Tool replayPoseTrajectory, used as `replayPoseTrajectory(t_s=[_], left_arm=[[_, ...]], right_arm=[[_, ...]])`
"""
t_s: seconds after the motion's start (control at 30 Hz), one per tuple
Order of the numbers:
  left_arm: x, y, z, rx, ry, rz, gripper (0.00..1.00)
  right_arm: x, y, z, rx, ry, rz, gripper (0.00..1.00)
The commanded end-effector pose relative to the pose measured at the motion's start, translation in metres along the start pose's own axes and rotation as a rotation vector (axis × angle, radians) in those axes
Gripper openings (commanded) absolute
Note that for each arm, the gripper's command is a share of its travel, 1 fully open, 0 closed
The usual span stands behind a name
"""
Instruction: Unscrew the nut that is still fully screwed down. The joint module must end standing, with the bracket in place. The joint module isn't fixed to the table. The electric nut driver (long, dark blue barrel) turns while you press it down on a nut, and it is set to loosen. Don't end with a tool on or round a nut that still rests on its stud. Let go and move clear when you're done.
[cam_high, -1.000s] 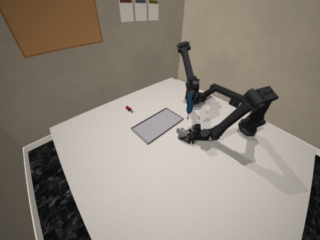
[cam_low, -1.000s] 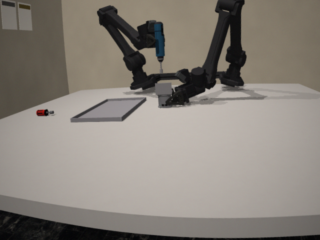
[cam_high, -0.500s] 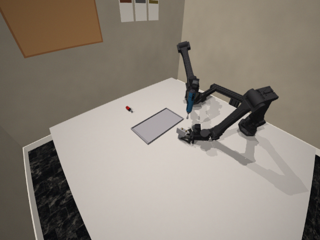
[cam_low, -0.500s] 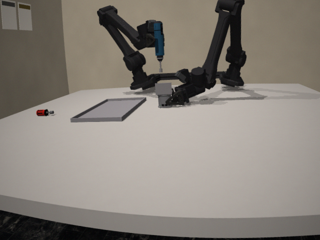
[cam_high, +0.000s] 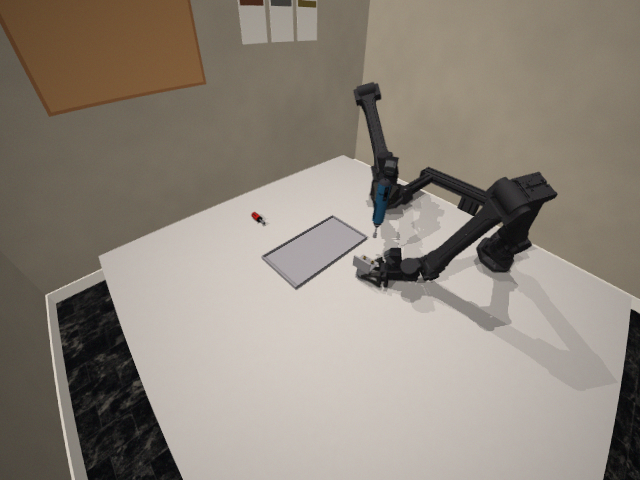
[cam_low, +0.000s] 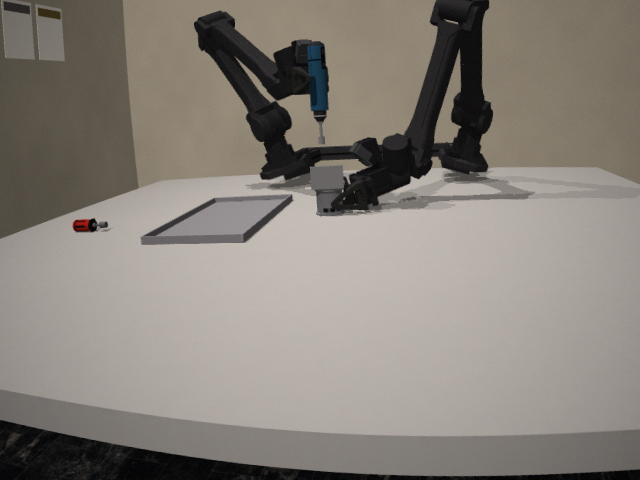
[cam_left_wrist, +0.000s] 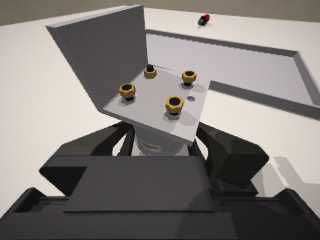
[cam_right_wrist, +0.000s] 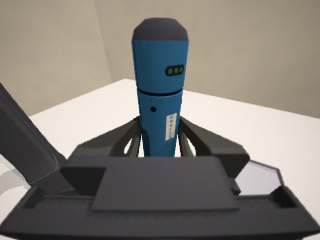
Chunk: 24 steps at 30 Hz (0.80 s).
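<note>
The joint module (cam_left_wrist: 152, 145) (cam_low: 326, 204) stands upright on the table with the grey L-shaped bracket (cam_left_wrist: 107, 52) (cam_low: 326, 178) (cam_high: 360, 261) on top. Several yellow nuts sit on the bracket's studs. The far one (cam_left_wrist: 150, 72) sits low with its stud poking out above it. The others (cam_left_wrist: 189, 76) (cam_left_wrist: 127, 90) (cam_left_wrist: 174, 103) ride higher. My left gripper (cam_left_wrist: 160, 119) (cam_high: 373, 268) (cam_low: 345, 198) is low at the table, shut on the module's body. My right gripper (cam_right_wrist: 159, 120) (cam_high: 385, 192) (cam_low: 303, 67) is shut on the blue nut driver (cam_right_wrist: 161, 85) (cam_high: 381, 204) (cam_low: 317, 77). It hangs upright, its socket tip (cam_low: 321, 138) clear above the bracket.
A shallow grey tray (cam_high: 279, 271) (cam_low: 191, 238) (cam_left_wrist: 260, 96) lies on the table just beyond the module. A small red tool (cam_high: 256, 217) (cam_low: 82, 225) (cam_left_wrist: 204, 20) lies farther off past the tray. Both arm bases stand along the table's back edge.
</note>
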<state>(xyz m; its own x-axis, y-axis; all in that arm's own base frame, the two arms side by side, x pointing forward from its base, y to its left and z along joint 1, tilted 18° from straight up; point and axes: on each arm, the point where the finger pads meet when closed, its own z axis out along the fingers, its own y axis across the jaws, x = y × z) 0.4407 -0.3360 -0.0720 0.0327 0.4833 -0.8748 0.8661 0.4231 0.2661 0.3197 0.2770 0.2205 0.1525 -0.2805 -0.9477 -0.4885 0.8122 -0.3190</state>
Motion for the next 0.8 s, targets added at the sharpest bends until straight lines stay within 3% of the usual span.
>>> replayPoseTrajectory(t_s=[0.0,0.6,0.77], left_arm=[[-0.007,0.0045,0.0038,-0.007,-0.016,0.009,0.59],[-0.007,0.0045,0.0038,-0.007,-0.016,0.009,0.59],[-0.007,0.0045,0.0038,-0.007,-0.016,0.009,0.59]], right_arm=[[-0.0482,-0.0093,0.0129,0.028,-0.116,0.033,0.42],[-0.0503,-0.0081,0.0129,0.025,-0.122,0.042,0.42],[-0.041,-0.0107,0.0229,0.032,-0.1,0.036,0.42]])
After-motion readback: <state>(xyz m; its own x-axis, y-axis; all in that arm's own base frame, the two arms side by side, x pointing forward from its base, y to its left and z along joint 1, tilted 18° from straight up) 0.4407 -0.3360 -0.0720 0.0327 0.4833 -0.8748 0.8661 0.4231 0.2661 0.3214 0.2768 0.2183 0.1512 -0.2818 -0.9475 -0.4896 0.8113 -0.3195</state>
